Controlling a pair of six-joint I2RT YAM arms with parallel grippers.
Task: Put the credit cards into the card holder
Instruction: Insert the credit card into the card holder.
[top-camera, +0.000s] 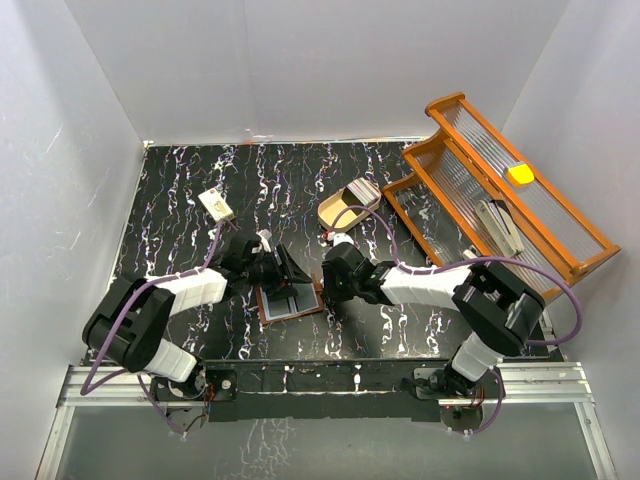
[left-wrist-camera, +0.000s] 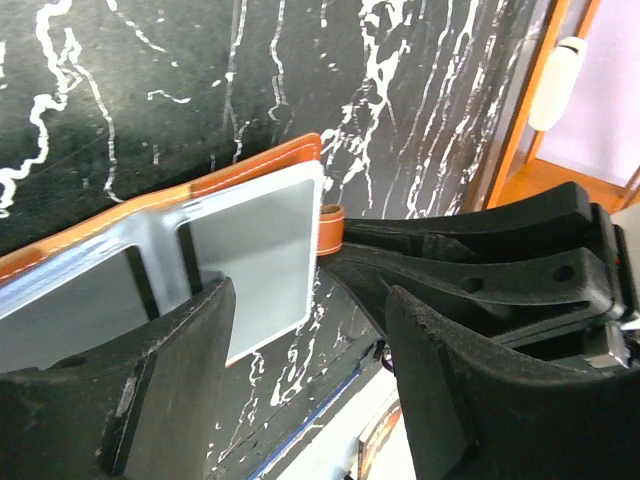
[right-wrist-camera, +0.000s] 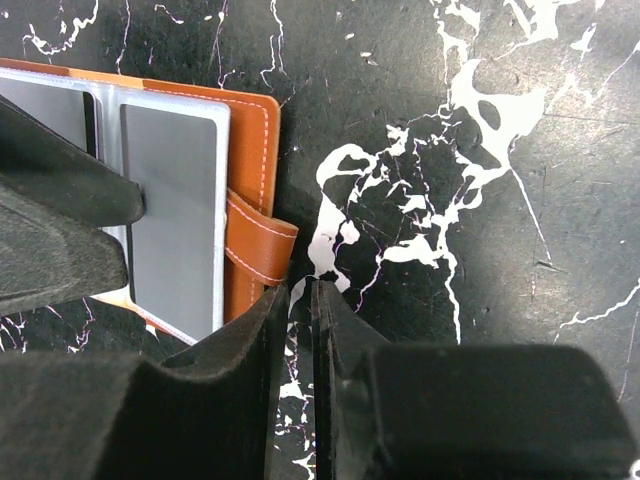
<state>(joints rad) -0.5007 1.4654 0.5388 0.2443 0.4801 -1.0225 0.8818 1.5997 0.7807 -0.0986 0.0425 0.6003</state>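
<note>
The brown leather card holder lies open on the black marbled table, grey-blue lining up. My left gripper is open over its far right corner, one finger above the lining, with nothing between the fingers. My right gripper points at the holder's strap tab. Its jaws stand a narrow slit apart with bare table showing through, and one fingertip touches the tab. A greyish stack that looks like the credit cards rests in the beige oval tray.
A small cream block lies at the back left. A wooden rack with ribbed panels and a yellow object fills the right side. White walls close the table on three sides, and the arms' bases line the front edge.
</note>
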